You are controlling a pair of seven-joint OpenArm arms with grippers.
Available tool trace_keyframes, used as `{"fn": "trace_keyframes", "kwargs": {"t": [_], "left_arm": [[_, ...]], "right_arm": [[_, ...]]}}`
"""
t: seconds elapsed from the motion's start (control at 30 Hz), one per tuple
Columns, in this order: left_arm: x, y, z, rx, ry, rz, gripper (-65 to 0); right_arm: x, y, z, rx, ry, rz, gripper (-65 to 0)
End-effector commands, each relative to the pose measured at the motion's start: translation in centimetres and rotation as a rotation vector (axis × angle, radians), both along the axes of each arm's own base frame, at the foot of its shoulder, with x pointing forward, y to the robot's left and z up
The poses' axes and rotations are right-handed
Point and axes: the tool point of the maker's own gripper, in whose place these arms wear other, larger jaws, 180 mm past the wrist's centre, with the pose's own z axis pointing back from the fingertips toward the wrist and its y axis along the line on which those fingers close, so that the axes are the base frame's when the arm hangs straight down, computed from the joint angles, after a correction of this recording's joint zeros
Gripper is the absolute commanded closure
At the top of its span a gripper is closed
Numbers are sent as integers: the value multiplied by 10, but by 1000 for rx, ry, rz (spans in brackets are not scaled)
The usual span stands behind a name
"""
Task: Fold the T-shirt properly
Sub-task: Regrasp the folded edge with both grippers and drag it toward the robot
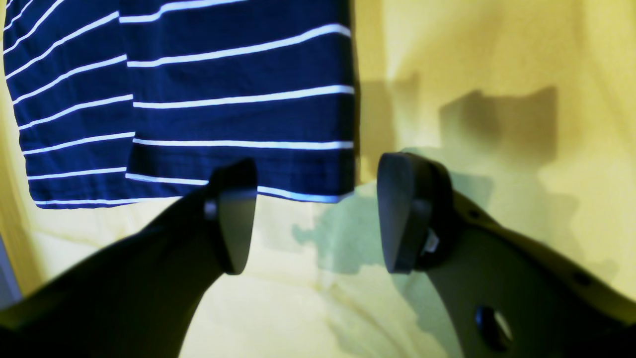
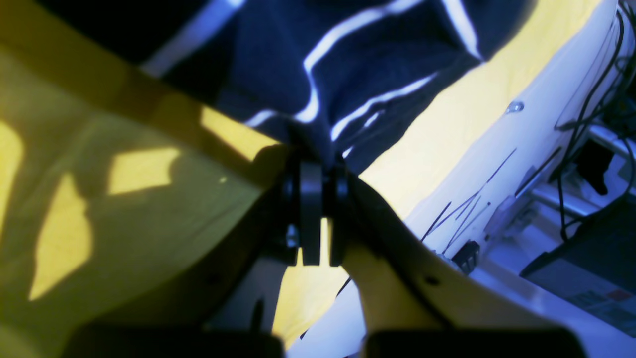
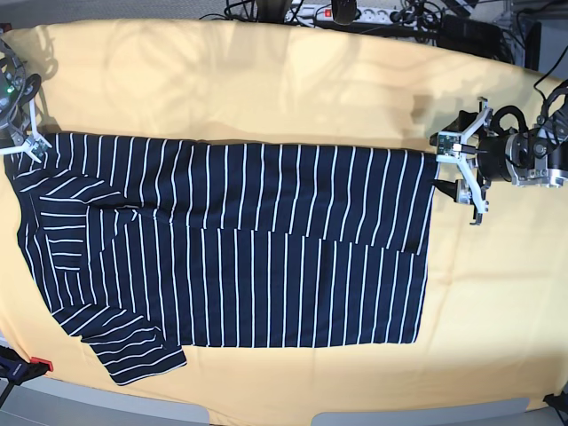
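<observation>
Left wrist view: the left gripper [image 1: 315,214] is spread wide, with the T-shirt [image 1: 198,99] hem corner just beyond its fingertips. Right wrist view: the right gripper [image 2: 318,199] pinches bunched cloth. Base view: the shirt lies long axis left-right on the yellow table cover [image 3: 266,89], one gripper at each far corner.

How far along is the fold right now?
Early. Done: the T-shirt lies flat across the yellow cover, with a long fold line along its middle suggesting one side is already folded in. In hand: the right gripper is shut on a corner of the cloth; the left gripper is open beside the far hem, holding nothing. Left: a sleeve sticks out at the front and the crosswise folds remain.
</observation>
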Motion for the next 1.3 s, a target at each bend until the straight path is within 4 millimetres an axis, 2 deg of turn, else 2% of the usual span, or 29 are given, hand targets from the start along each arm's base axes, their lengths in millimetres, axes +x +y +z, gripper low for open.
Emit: {"fn": "trace_keyframes", "kwargs": {"t": [0.0, 0.3, 1.07, 1.27], "left_arm": [[9, 3, 13, -6, -43, 6, -386], [15, -1, 7, -4, -67, 5, -386], [26, -16, -41, -84, 4, 40, -386], [26, -12, -43, -68, 2, 41, -386]], "right_arm": [[8, -10, 14, -41, -27, -1, 0], [9, -11, 15, -46, -36, -9, 0], [10, -17, 20, -80, -51, -17, 0], [10, -17, 20, -83, -48, -19, 0]]}}
